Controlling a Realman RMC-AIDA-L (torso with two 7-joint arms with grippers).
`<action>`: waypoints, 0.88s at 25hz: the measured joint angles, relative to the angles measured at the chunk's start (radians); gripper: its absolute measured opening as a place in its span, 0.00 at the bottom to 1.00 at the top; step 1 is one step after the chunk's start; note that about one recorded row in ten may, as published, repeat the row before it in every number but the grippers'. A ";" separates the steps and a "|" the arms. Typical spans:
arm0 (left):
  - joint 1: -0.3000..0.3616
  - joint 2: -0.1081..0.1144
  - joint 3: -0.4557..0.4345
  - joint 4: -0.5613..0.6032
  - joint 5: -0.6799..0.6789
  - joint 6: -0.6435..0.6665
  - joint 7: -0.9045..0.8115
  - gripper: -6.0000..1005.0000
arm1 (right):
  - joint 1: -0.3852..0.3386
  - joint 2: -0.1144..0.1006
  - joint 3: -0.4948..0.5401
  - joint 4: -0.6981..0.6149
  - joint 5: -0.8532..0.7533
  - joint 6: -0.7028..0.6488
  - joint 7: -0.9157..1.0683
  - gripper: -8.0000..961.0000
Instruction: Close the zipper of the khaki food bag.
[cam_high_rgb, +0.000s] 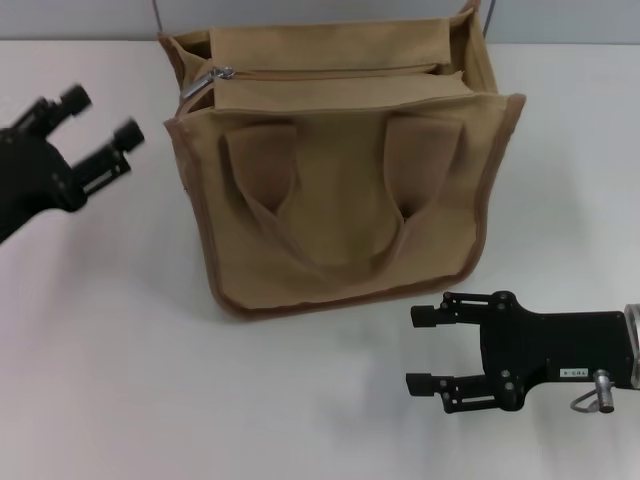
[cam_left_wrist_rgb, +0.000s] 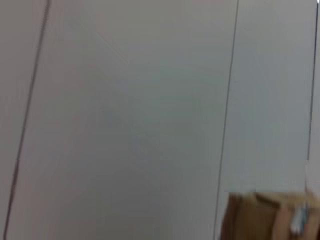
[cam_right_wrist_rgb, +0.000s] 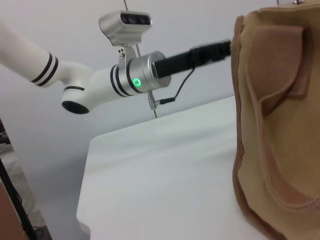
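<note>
- Sitting nearest the camera, the right gripper lies low over the desk, just in front of the bag's near right corner, jaws spread wide and holding nothing. Reads as parked, or staged to brace the bag.
- Next back: the khaki food bag stands upright mid-desk, front pocket and one looped handle facing the robot, handle flopped down against the front panel.
- Level with the bag's left side, the left gripper hangs above the desk, well clear of the bag, jaws open and empty, tips aimed toward the bag's top left corner. Likely lining up on the slider.
- Farther back, along the bag's top: the zipper runs left to right. Its silver slider sits at the left end, so the run looks unzipped; the gap is narrow.
- Judgement: closing means dragging the slider rightward along the full top; soft canvas may shift unless held.
- Left wrist view catches only a bag corner against the wall.
</note>
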 joint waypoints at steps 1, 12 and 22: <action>0.000 0.004 0.000 0.014 0.055 -0.025 0.004 0.82 | 0.000 0.000 -0.001 0.000 0.000 0.000 0.000 0.81; -0.039 -0.066 -0.088 0.073 0.179 -0.057 0.109 0.82 | 0.000 -0.002 0.003 0.002 -0.004 0.000 0.003 0.81; -0.051 -0.078 -0.189 0.003 0.136 -0.051 0.294 0.82 | -0.009 -0.002 0.003 0.002 0.000 -0.001 0.010 0.81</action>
